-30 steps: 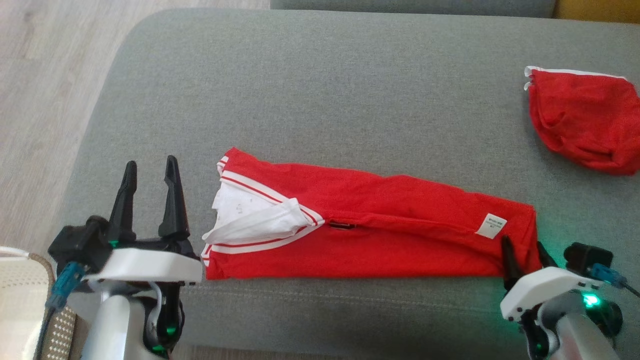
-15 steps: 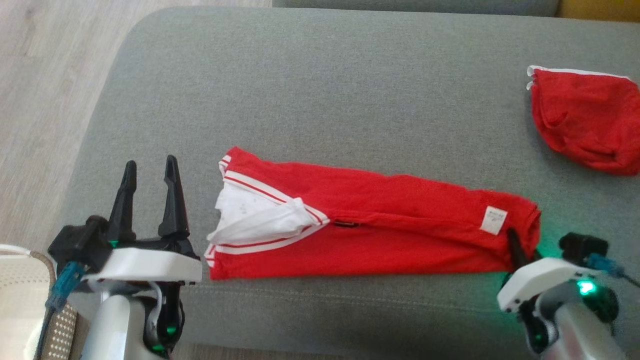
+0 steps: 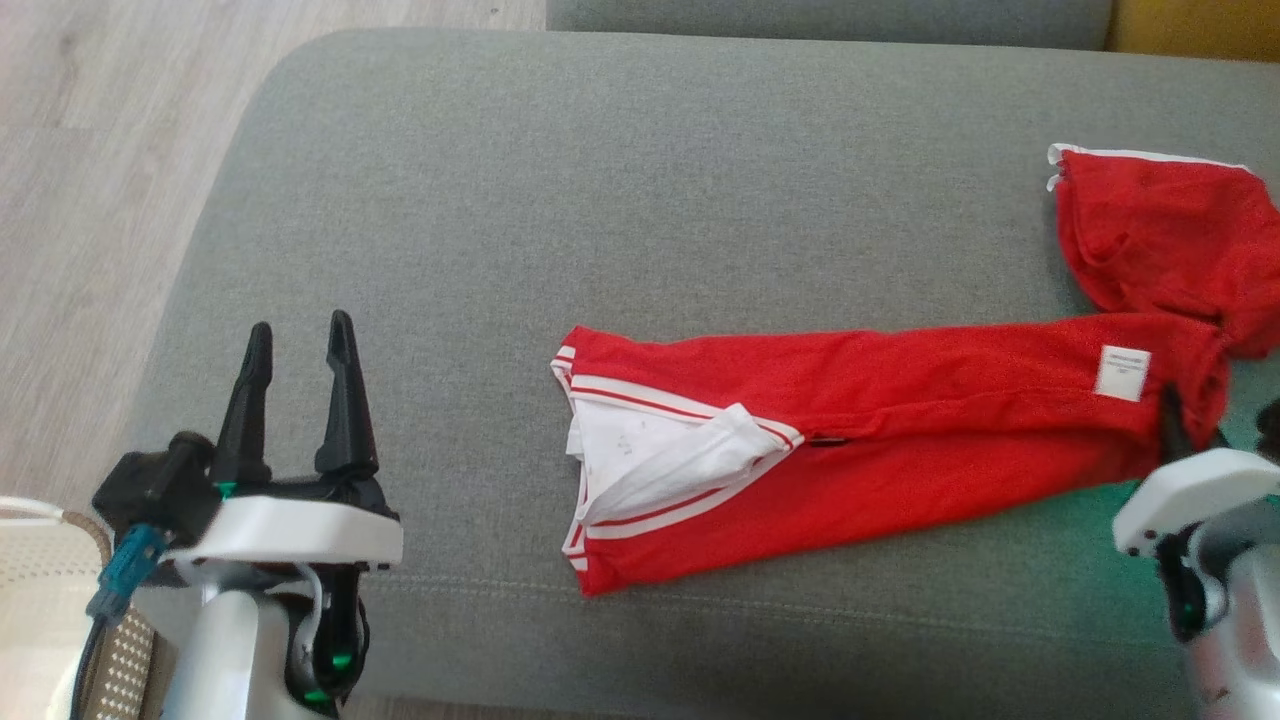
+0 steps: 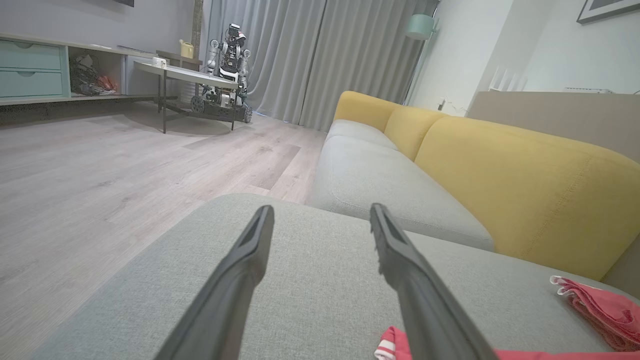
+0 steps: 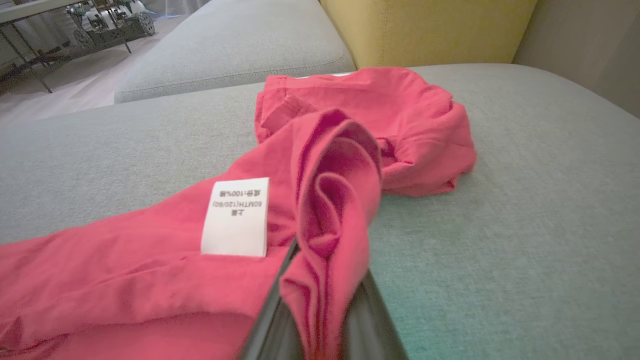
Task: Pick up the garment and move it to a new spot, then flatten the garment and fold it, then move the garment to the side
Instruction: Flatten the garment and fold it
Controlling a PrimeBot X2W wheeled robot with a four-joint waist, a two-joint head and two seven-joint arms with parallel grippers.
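The garment [image 3: 880, 420] is a red shirt with a white, red-striped collar, folded into a long strip across the grey sofa seat [image 3: 640, 200]. Its collar end lies at the middle; its hem end, with a white label [image 3: 1121, 372], is bunched at the right. My right gripper [image 3: 1185, 435] is shut on that hem end, and red cloth [image 5: 325, 210] puckers up between its fingers [image 5: 272, 300]. At the lower left my left gripper [image 3: 300, 390] is open over the seat, well clear of the collar. Its fingers [image 4: 240, 280] hold nothing, with the garment's collar corner [image 4: 392, 347] well off to their right.
A second red garment [image 3: 1165, 240] lies crumpled at the right, touching the held hem end. The sofa's yellow backrest [image 4: 525, 185] runs behind the seat. Wooden floor [image 3: 90, 170] lies past the seat's left edge. A pale perforated object [image 3: 50, 590] sits at the lower left corner.
My right gripper closed on the hem end and has pulled the garment rightward, up against the other red garment. The collar end slid from beside the left gripper to mid-seat. The left gripper stayed put.
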